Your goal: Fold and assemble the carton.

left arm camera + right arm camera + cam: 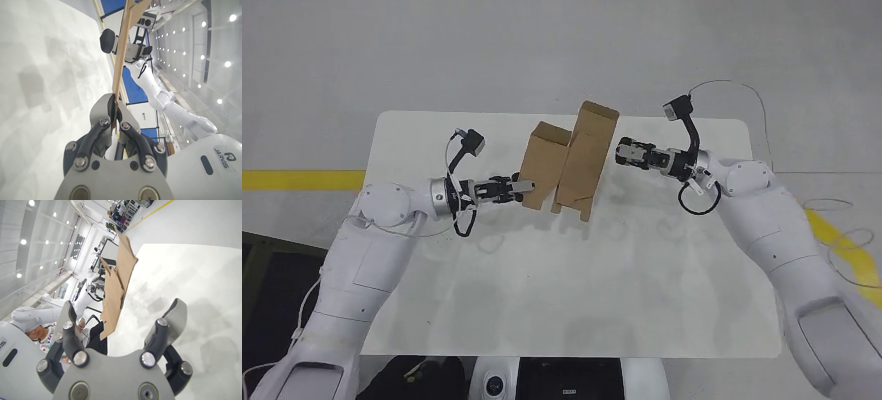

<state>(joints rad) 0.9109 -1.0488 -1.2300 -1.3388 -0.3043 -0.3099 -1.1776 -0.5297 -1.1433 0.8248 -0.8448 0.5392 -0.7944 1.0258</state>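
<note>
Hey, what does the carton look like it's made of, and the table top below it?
The carton looks like plain brown cardboard, matte and unprinted. Seen edge-on where the left gripper pinches it, it is a thin, stiff sheet. The table top looks like smooth white laminate or painted board with a faint sheen that catches soft shadows. Which of the two it is, I cannot tell.

A white bench stands on a pale grey floor. A yellow stripe crosses the floor left of the bench, and a second stripe lies to its right. Blue panels and round ceiling lights show in the room behind.
</note>
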